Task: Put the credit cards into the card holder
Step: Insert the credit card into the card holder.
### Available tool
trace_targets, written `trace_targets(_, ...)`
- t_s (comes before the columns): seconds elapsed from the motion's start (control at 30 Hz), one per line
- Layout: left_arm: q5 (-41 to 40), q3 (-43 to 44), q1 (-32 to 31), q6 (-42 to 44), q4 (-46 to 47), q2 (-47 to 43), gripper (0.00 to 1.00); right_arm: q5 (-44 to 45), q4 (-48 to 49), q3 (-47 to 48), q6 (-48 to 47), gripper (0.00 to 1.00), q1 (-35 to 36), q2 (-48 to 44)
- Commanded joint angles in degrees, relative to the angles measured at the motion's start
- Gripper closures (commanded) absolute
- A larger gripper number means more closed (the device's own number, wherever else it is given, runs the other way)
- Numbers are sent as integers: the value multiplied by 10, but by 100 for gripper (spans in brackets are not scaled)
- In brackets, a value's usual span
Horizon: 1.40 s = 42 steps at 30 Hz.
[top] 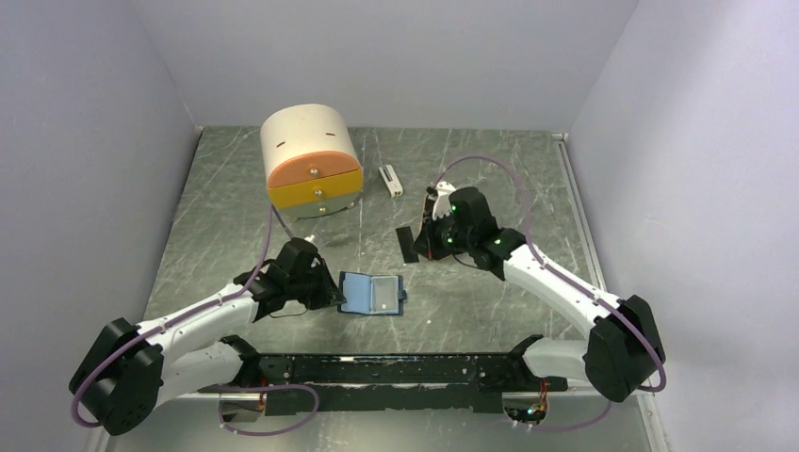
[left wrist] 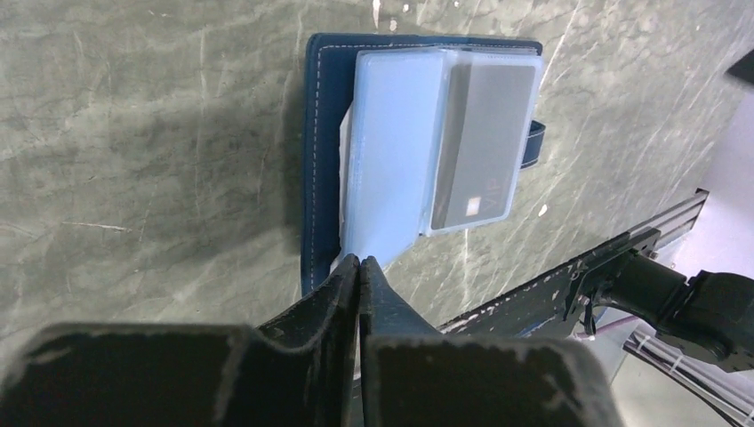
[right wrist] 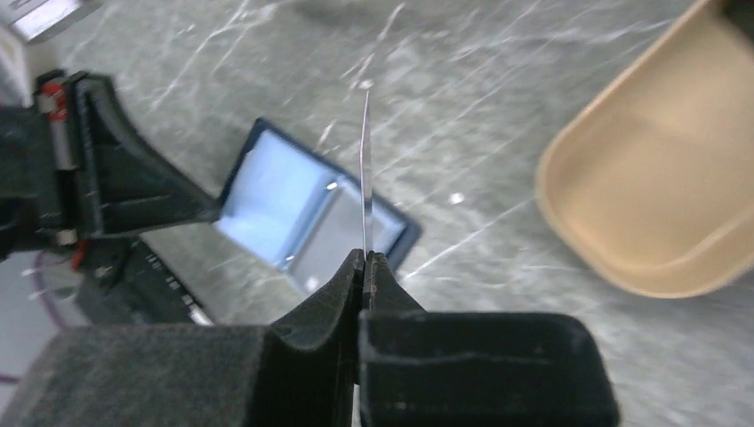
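Left claw (left wrist: pixel 359 267) pinches card holder (left wrist: pixel 324 133) sleeve; right claw (right wrist: pixel 364 258) grips credit card (right wrist: pixel 364 178); tan tin (right wrist: pixel 658 178) nearby.

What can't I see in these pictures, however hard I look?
Right wrist view: the card in the right gripper is edge-on, so its face is hidden.
Left wrist view: the left gripper covers part of the near edge of the card holder.
Right wrist view: the tan tin is cut off by the frame edge.
Top view: the small white bar is too small to identify.
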Motion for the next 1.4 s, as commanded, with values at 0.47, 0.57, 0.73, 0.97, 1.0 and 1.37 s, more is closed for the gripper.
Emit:
trace_targets(0.47, -7, -34, -3, -1, 41, 63, 91, -24, 371, -201, 345, 100, 115, 56)
trace_targets(0.57, -6, -37, -3, -3, 44, 63, 91, -14, 410, -215, 374, 100, 128, 83)
trace_targets(0.73, -6, -43, -3, -6, 43, 54, 91, 14, 423, -220, 385, 100, 131, 105)
trace_targets(0.97, -6, -47, -3, -8, 43, 47, 91, 37, 436, -231, 395, 100, 131, 129)
trace_targets(1.0, -6, -47, -4, -7, 44, 47, 91, 35, 439, -232, 398, 100, 131, 134)
trace_targets(1.37, -5, -48, -3, -7, 45, 49, 91, 28, 469, -245, 418, 100, 131, 171)
